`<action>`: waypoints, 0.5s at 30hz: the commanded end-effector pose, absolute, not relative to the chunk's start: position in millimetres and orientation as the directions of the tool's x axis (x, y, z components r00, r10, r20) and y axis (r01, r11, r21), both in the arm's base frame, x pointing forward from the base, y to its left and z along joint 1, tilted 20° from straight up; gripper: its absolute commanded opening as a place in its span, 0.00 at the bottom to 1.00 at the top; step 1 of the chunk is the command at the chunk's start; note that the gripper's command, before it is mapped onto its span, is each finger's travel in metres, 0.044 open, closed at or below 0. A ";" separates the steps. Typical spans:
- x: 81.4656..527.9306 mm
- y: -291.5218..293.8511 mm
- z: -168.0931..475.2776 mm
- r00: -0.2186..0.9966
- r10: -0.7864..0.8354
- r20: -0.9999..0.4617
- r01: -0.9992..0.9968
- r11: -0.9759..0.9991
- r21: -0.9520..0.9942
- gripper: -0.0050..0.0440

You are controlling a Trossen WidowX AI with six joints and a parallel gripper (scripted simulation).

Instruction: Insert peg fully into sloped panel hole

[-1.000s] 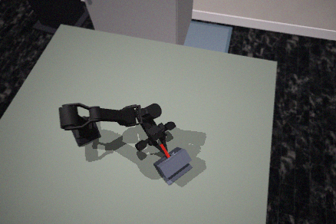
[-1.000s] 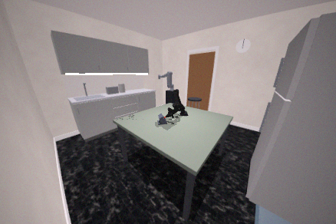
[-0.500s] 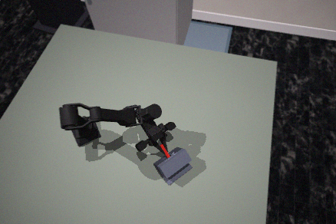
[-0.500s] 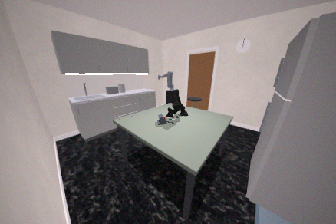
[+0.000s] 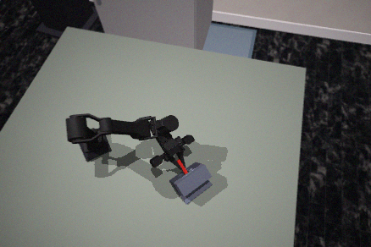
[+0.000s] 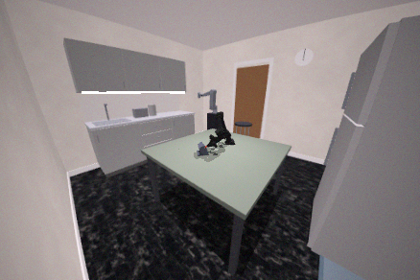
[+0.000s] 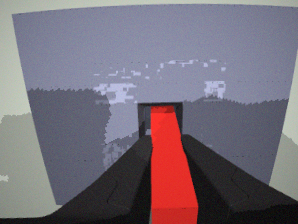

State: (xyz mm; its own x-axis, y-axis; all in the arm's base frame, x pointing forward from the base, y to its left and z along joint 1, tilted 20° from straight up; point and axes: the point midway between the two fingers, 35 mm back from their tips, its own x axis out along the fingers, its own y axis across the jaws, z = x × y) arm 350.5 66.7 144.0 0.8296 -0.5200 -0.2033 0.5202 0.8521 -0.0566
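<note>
My gripper (image 5: 178, 160) (image 7: 165, 144) is shut on a red square peg (image 5: 182, 165) (image 7: 169, 172). The peg points straight at the sloped blue-grey panel (image 5: 191, 183) (image 6: 202, 149) (image 7: 80, 63) on the green table (image 5: 157, 76). In the wrist view the peg's front end sits inside the dark square hole (image 7: 144, 117) at the panel's middle, and most of the peg's length shows outside it between my black fingers. The arm reaches from its base (image 5: 83, 135) at the left toward the panel. In the exterior view the arm (image 6: 220, 135) is small and the peg cannot be made out.
The table's right edge (image 5: 301, 161) lies well beyond the panel. A grey cabinet (image 5: 157, 17) stands behind the table's far edge. Dark patterned floor (image 5: 344, 127) surrounds the table.
</note>
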 end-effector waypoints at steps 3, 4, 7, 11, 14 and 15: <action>352.9 67.8 151.4 0.835 -0.514 -0.194 0.518 0.855 -0.036 0.10; 353.1 67.8 151.4 0.835 -0.514 -0.194 0.518 0.855 -0.036 0.10; 353.4 67.6 151.3 0.835 -0.514 -0.194 0.518 0.855 -0.036 0.10; 353.8 67.3 151.2 0.835 -0.514 -0.194 0.518 0.855 -0.036 0.10; 354.2 67.1 151.1 0.835 -0.514 -0.194 0.518 0.855 -0.036 0.10; 354.2 67.1 151.1 0.835 -0.514 -0.194 0.518 0.855 -0.036 0.10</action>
